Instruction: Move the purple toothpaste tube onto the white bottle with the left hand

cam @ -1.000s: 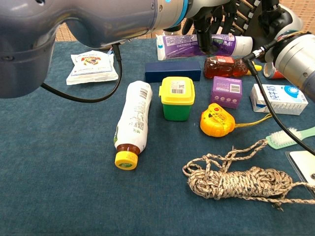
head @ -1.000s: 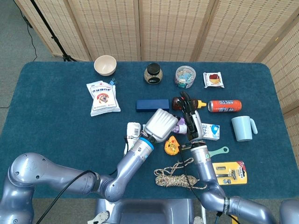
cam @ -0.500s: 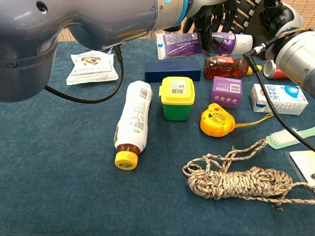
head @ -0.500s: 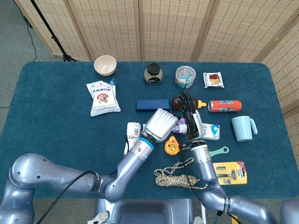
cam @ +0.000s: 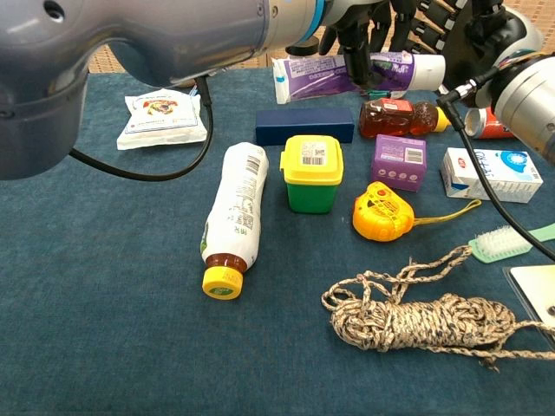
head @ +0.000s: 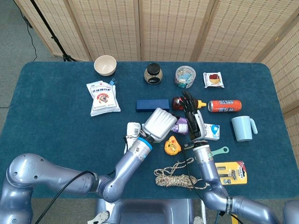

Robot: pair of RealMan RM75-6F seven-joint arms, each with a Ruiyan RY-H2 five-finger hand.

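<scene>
Lifted a touch higher than a moment ago, the purple toothpaste tube (cam: 347,73) rides level in our left hand (cam: 355,22), whose dark fingers (cam: 357,54) clamp over its middle from above; in the head view that hand (head: 160,124) has slid slightly leftward, toward the white bottle (cam: 236,208). We carry the tube flat, crimped end pointing to the bottle's side and white cap away from it, and we judge that suits a lengthwise lay along the bottle's body.

Our target, the white bottle, lies on its side on the counter (cam: 104,286), yellow cap nearest the chest camera. Just beside it on the far-from-arm side stands the yellow-lidded green box (cam: 312,173), and the tube hangs up and beyond that box, above the area around the small purple box (cam: 303,124), clear of everything. So there is some sideways travel left, then a descent.

Our right hand (cam: 473,26) hovers close by the tube's cap end, fingers spread and holding nothing, as far as we can see.

We expect the tricky part is the rounded bottle: a tube set off-centre could roll off, so a gentle, centred release looks wise.
</scene>
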